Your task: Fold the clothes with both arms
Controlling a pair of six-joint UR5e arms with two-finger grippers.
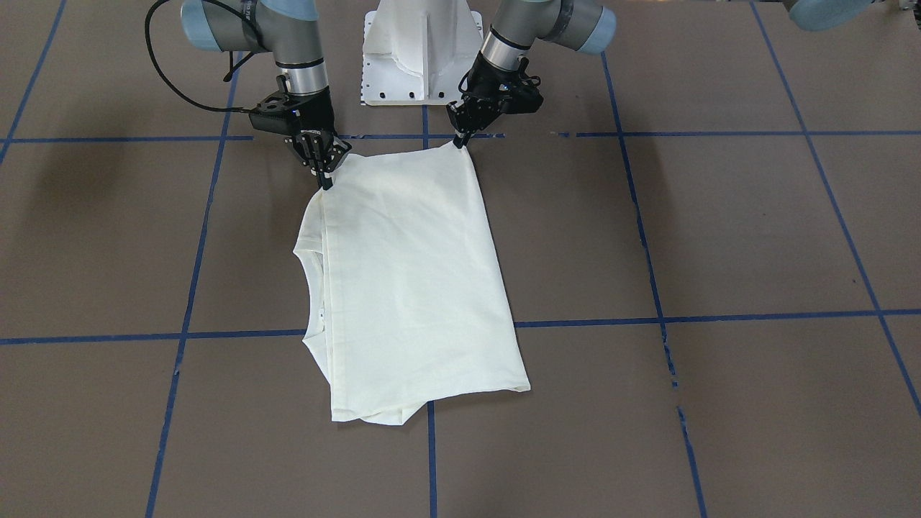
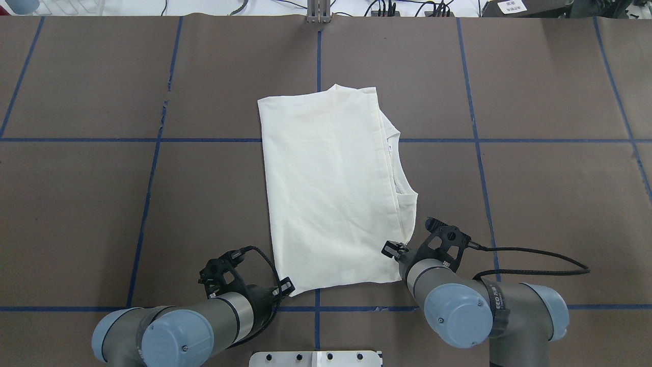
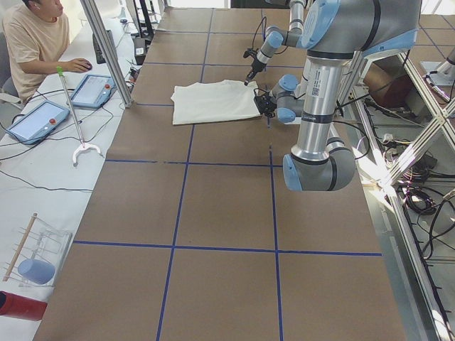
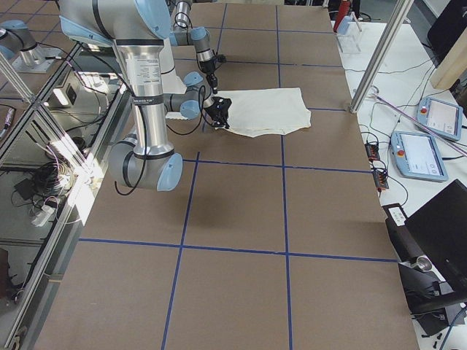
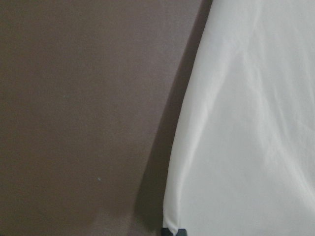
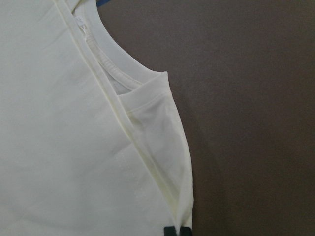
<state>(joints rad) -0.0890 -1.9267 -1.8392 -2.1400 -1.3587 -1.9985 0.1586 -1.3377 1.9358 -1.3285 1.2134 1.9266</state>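
Note:
The cream T-shirt (image 2: 331,188) lies folded on the brown table, plain side up, with its neckline (image 2: 402,188) at the right edge in the overhead view. No print shows. My left gripper (image 1: 459,141) is shut on the shirt's near left corner (image 2: 293,291). Its wrist view shows the fingertips (image 5: 173,231) pinching the fabric edge. My right gripper (image 1: 326,180) is shut on the near right corner by the shoulder (image 2: 402,244). Its fingertips (image 6: 176,230) pinch the folded edge. The shirt (image 1: 410,280) lies flat between the two grippers and beyond them.
The white base pedestal (image 1: 421,50) stands between the arms, just behind the shirt's near edge. Blue tape lines (image 2: 318,56) grid the table. An operator (image 3: 32,42) sits at a side desk with tablets (image 3: 39,119). A camera post (image 2: 318,15) stands at the far edge.

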